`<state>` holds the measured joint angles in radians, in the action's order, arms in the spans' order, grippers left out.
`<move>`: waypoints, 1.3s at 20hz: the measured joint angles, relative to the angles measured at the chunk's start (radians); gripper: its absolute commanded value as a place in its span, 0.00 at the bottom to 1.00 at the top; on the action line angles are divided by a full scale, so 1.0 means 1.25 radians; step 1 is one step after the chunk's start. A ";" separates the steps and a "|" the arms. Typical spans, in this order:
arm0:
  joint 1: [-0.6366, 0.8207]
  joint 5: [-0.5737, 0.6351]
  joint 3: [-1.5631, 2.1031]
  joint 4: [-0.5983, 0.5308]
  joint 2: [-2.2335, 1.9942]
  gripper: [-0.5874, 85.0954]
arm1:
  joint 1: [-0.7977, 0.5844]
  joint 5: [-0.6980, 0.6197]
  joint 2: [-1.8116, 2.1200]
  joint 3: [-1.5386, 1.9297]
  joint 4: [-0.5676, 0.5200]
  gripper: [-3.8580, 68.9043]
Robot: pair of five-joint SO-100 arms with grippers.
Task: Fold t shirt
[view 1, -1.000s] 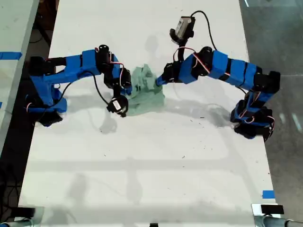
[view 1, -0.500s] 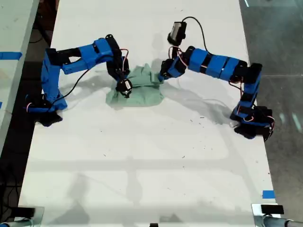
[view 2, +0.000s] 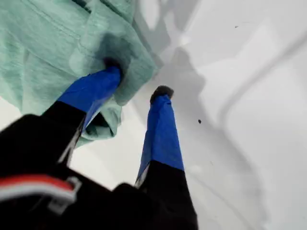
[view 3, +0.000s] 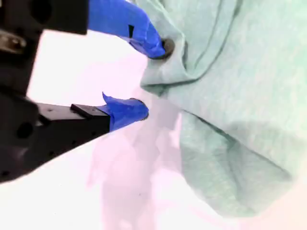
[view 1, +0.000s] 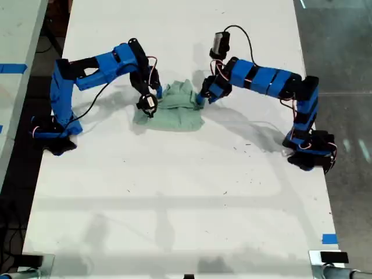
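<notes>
Lying bunched and wrinkled on the white table (view 1: 174, 203), the t shirt (view 1: 174, 110) sits toward the far end, about midway between the exterior view's left and right edges. It is a rumpled heap, with a raised fold along its far edge.

Two blue arms reach in to it from opposite sides. One arm (view 1: 93, 70) is based at the exterior view's left and brings its tip down at the cloth's left edge. The other arm (view 1: 267, 81) is based at the exterior view's right and meets the cloth's right edge near the far fold. The wrist views do not settle which of these arms is which.

My first gripper (view 2: 137, 79) has its jaws spread. One fingertip (view 2: 103, 81) presses down onto the edge of the mint cloth, dimpling it. The other finger (view 2: 160, 120) stands apart on bare table just beside the hem, so nothing is pinched between them.

My second gripper (view 3: 152, 77) also has its jaws spread. One fingertip (view 3: 158, 45) touches a rolled fold at the garment's border. The other fingertip (view 3: 132, 111) is over bare table close beside that edge, and no cloth is caught between the two.
</notes>
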<state>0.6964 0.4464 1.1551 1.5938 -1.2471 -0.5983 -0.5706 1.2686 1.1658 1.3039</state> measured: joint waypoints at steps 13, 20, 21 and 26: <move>-0.266 -0.221 0.393 0.002 -0.897 0.01 | 0.131 0.113 0.912 0.362 0.324 0.07; -0.535 -0.461 1.004 -0.258 -1.309 0.01 | 0.299 0.259 1.438 0.847 0.292 0.07; -0.550 -0.482 1.112 -0.277 -1.398 0.01 | 0.328 0.271 1.517 0.920 0.282 0.07; -0.540 -0.449 1.534 -0.341 -1.837 0.01 | 0.380 0.250 1.776 1.251 0.236 0.07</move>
<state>0.0215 -0.1150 3.0726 1.1674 -3.5435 -0.1227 -0.2577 3.4883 2.7290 1.5984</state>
